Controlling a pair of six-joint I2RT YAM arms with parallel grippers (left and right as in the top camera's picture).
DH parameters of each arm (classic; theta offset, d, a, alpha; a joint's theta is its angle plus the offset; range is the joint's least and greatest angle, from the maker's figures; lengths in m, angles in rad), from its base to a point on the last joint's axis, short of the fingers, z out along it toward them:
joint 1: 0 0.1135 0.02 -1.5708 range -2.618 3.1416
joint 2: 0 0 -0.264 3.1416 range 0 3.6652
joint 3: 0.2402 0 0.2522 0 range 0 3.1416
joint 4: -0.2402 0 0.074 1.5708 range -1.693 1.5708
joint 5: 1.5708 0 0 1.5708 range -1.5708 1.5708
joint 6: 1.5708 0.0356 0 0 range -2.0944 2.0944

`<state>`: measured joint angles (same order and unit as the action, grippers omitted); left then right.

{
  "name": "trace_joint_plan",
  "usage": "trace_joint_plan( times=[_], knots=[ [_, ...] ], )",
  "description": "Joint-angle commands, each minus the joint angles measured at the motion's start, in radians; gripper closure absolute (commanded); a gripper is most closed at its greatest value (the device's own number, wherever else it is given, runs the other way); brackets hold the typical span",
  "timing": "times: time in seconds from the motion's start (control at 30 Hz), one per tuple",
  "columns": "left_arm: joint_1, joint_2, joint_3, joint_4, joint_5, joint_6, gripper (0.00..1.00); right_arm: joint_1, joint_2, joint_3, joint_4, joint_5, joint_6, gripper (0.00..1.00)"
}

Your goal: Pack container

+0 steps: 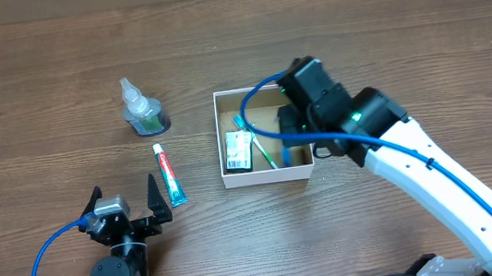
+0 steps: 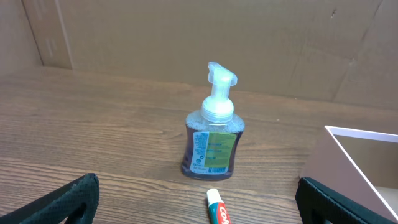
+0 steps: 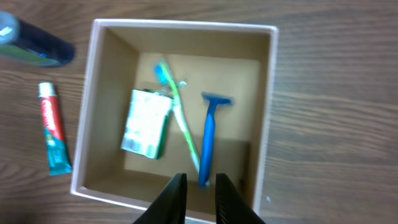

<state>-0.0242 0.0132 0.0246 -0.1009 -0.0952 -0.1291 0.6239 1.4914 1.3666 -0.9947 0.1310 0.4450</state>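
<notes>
The container (image 1: 267, 178) is a square box with white walls and a brown inside, at the table's middle; it also shows in the right wrist view (image 3: 186, 25) and at the right edge of the left wrist view (image 2: 348, 168). In it lie a green-white packet (image 3: 146, 123), a green toothbrush (image 3: 180, 118) and a blue razor (image 3: 208, 137). My right gripper (image 3: 200, 186) hovers over the box's right side, jaws slightly apart and empty. A toothpaste tube (image 1: 169, 175) lies left of the box. My left gripper (image 1: 124, 194) is wide open just short of the tube (image 2: 219, 213).
A small clear bottle with dark purple liquid (image 1: 143, 113) stands behind the toothpaste, upright in the left wrist view (image 2: 211, 140). Cardboard walls (image 2: 186, 37) close the far side of the wooden table. The right arm (image 1: 436, 172) reaches in from the lower right.
</notes>
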Motion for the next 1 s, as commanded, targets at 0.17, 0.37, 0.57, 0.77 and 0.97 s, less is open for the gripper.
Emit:
trace_joint_plan(
  times=[0.17,0.37,0.57,0.77,0.97],
  knots=[
    [0.004,-0.009,-0.005,0.004,-0.009,-0.009,0.0,0.016,-0.011,-0.103,0.117,0.031,-0.003,0.57],
    [0.004,-0.009,-0.005,0.004,-0.009,-0.009,0.0,-0.067,-0.119,-0.097,0.03,0.128,0.002,0.0],
    [0.004,-0.009,-0.005,0.004,-0.009,-0.009,0.0,-0.336,-0.229,-0.097,-0.138,0.172,0.0,0.0],
    [0.004,-0.009,-0.005,0.004,-0.009,-0.009,0.0,-0.582,-0.232,-0.097,-0.193,0.186,0.001,0.0],
    [0.004,-0.009,-0.005,0.004,-0.009,-0.009,0.0,-0.601,-0.232,-0.097,-0.193,0.182,0.001,0.0]
  ],
)
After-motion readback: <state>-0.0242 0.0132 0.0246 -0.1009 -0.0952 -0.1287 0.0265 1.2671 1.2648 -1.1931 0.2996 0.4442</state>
